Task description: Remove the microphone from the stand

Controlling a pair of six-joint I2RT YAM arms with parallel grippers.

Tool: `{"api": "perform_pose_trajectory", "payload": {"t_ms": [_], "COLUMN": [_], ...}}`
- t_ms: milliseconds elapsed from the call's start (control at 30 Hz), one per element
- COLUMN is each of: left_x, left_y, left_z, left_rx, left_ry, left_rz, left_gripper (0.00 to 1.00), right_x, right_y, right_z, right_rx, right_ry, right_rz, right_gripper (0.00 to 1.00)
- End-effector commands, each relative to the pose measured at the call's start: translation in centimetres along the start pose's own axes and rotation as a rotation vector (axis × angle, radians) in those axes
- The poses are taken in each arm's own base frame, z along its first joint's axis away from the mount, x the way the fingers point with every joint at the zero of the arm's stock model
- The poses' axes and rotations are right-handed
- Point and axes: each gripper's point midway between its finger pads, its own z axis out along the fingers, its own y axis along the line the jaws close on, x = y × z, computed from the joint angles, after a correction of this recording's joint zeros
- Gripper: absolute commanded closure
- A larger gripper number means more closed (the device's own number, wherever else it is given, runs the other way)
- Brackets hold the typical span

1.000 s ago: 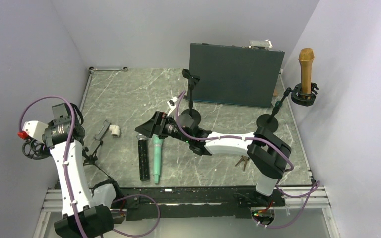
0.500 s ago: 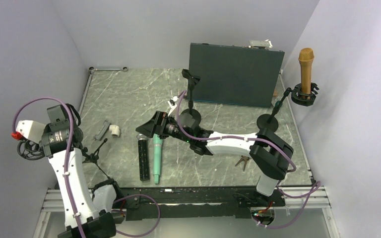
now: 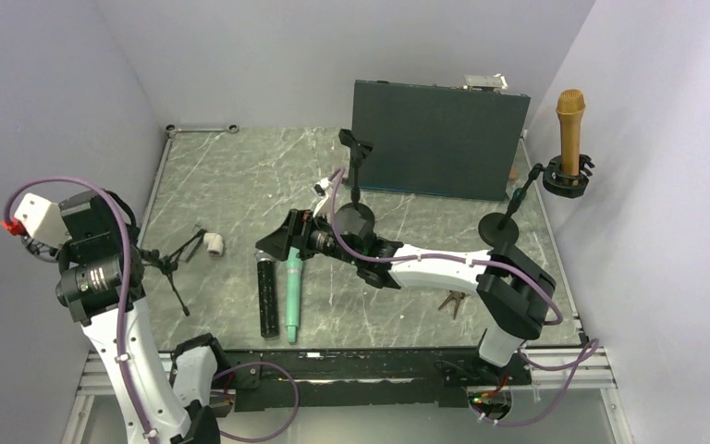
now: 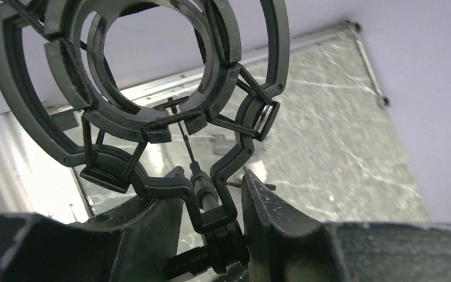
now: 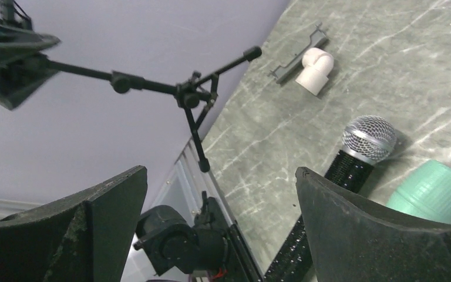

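Up at 9 o'clock goes the left arm, and the little tripod stand (image 3: 174, 266) goes with it. The left gripper (image 4: 211, 205) has its jaws pressed tight on the neck of this stand, just under its round ring. The ring has nothing in it. The stand's legs stick out sideways over the bench (image 3: 240, 176).

The right arm has hardly moved. The right gripper (image 3: 277, 242) hangs low near the middle of the bench with its jaws spread wide, holding nothing.

I count three microphones. The gold microphone (image 3: 569, 125) stands up straight in the ring of the ring stand (image 3: 549, 182) at 2 o'clock. The black microphone (image 3: 267, 298) and the green microphone (image 3: 292, 296) lie side by side at 6 o'clock, their heads just under the right gripper.

I count three stands: the tripod one, the ring stand, and a clip stand (image 3: 356, 148) near 12 o'clock with no microphone in it.

One white pipe bend (image 3: 213, 243) lies near the tripod legs. One dark board (image 3: 439, 139) stands at the back. One bunch of keys (image 3: 451, 301) lies at 5 o'clock.
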Motion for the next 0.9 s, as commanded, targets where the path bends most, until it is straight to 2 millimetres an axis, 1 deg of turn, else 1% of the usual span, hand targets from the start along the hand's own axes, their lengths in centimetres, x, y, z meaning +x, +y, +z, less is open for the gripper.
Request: {"api": "perform_pose_trajectory", "payload": {"t_ms": [0, 100, 233, 333, 433, 467, 567, 700, 867], "left_x": [-1.2, -0.1, 1.2, 2.8, 4.1, 4.8, 6.3, 8.1, 8.9], "left_y": [-6.0, -8.1, -10.3, -12.3, -13.9, -14.5, -15.6, -16.6, -16.9], "left_z": [-2.3, -3.4, -5.0, -6.7, -7.8, -8.3, -9.2, -10.5, -11.2], "left_rx": [0.309, 0.42, 0.502, 0.57, 0.606, 0.622, 0.641, 0.662, 0.639], "left_ry": [0.039, 0.121, 0.2, 0.258, 0.309, 0.332, 0.364, 0.381, 0.357], "left_rz": [0.011, 0.015, 0.011, 0.026, 0.042, 0.06, 0.103, 0.147, 0.213], "left_gripper": [1.0, 1.0, 1.0, 1.0, 1.0, 1.0, 1.0, 1.0, 1.0], "right_x": [-2.2, -2.3, -2.2, -2.5, -2.9, -3.0, -3.2, -3.3, -3.5], "right_y": [2.5, 1.9, 1.4, 2.2, 3.4, 3.7, 4.4, 4.1, 4.3], "right_z": [-0.7, -1.1, -1.4, -1.2, -1.0, -0.9, -0.9, -0.7, -0.7], "right_rx": [-0.03, 0.025, 0.08, 0.089, 0.069, 0.062, 0.049, 0.082, 0.078], "right_ry": [-0.021, -0.005, 0.025, 0.046, 0.067, 0.071, 0.074, 0.077, 0.07], "right_rz": [-0.069, -0.082, -0.069, -0.061, -0.046, -0.043, -0.035, -0.012, -0.014], "right_gripper": [0.02, 0.02, 0.03, 0.03, 0.04, 0.04, 0.08, 0.13, 0.17]}}
